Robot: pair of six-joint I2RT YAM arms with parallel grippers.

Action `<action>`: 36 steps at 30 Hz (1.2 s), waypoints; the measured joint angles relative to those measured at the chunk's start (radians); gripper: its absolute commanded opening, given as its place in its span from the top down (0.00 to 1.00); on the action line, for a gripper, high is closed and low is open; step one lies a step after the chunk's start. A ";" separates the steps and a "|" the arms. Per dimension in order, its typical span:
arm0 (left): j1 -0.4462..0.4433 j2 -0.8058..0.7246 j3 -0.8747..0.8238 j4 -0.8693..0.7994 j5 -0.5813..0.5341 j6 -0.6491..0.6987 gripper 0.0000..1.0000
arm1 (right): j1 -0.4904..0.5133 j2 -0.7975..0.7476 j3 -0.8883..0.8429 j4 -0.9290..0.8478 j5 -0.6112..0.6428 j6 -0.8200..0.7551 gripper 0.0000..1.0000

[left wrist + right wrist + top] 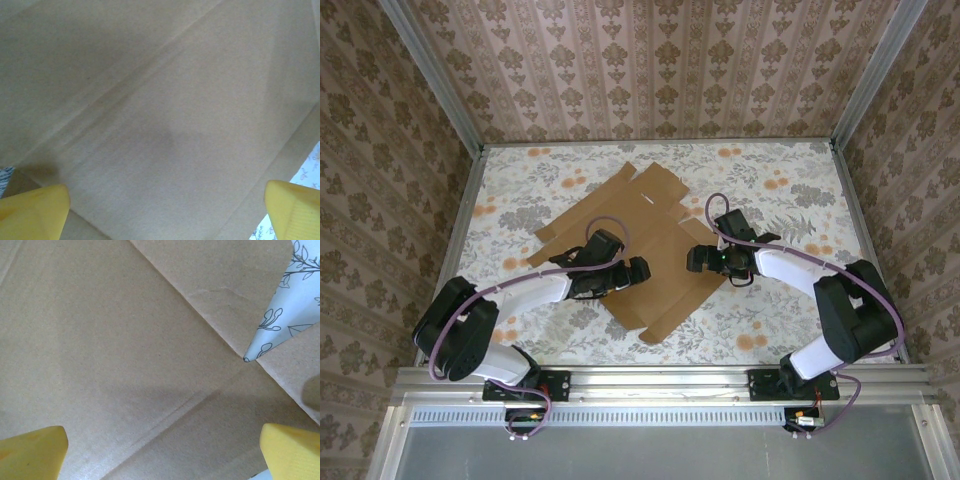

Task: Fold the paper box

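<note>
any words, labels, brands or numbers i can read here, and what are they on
There is no readable text in any view.
paper box: plain brown cardboard with crease lines only; both wrist views show it close up and unprinted.
table cover: flower and leaf print, no words.
walls: repeating ornament pattern, no lettering.
arm housings: any marking is too small to tell.

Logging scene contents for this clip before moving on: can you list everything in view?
paper box: one, brown, lying flat and unfolded at table centre
table: one, white floral cover, under the box
walls: three, pinkish-brown patterned, around the table
rail: one, silver, near edge
left arm: one, black and white, purple cable, over the box
right arm: one, same colours, over the box
left gripper: yellow fingertips, open above cardboard
right gripper: yellow fingertips, open above cardboard
</note>
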 measured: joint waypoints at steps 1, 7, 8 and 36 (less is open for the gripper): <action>0.000 0.000 0.001 -0.008 -0.003 0.000 0.00 | 0.000 0.003 0.000 0.000 0.000 0.000 0.00; 0.000 0.036 0.019 -0.028 -0.018 0.001 0.00 | 0.000 0.014 -0.004 0.025 0.000 0.001 0.00; 0.000 0.047 0.025 -0.032 -0.018 0.001 0.00 | 0.000 0.013 -0.010 0.032 0.000 0.002 0.00; 0.000 0.090 0.087 0.039 0.026 0.074 0.00 | 0.335 -0.270 -0.276 0.074 0.044 0.214 0.00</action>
